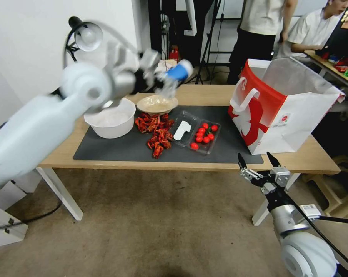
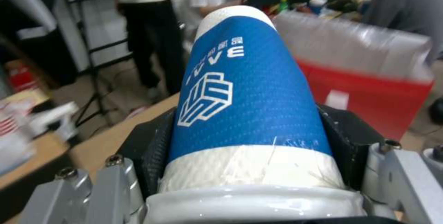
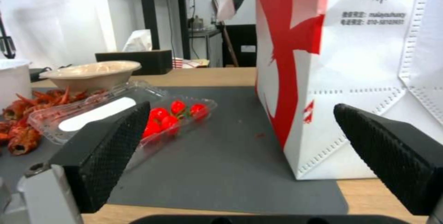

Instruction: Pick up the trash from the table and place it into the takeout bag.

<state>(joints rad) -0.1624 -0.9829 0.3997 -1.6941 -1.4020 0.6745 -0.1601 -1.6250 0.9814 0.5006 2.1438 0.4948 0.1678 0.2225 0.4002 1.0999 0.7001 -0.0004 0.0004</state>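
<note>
**Inspector:** Report the left gripper (image 1: 164, 79).

**Assistant:** It is raised above the far side of the table (image 1: 204, 94), its black pads clamped on either side of the blue-white paper cup (image 2: 244, 102). The cup lies sideways in the grip, one white end pointing away from the wrist and its white rim end nearest the wrist.

**Inspector:** What is around it?

**Assistant:** Just below the held cup sits the shallow beige bowl (image 1: 157, 104). Beside that bowl, under the left arm, stands a large white bowl (image 1: 111, 119). Nearer the robot than these lies a heap of red crayfish shells (image 1: 155, 130) on the dark grey mat (image 1: 124, 148), and next to the shells a clear plastic tray (image 1: 197, 132) holding cherry tomatoes (image 1: 204, 132) and a white strip. The takeout bag (image 1: 293, 123) stands upright well apart from the gripper, towards the robot's right, its mouth open and silvery lining showing.

**Inspector:** And the right gripper (image 1: 258, 163)?

**Assistant:** It hangs off the near edge of the table, fingers spread wide and holding nothing, just in front of the bag's near corner. From its wrist, the bag stands close ahead and the tomato tray lies beyond one finger (image 3: 110, 141).
</note>
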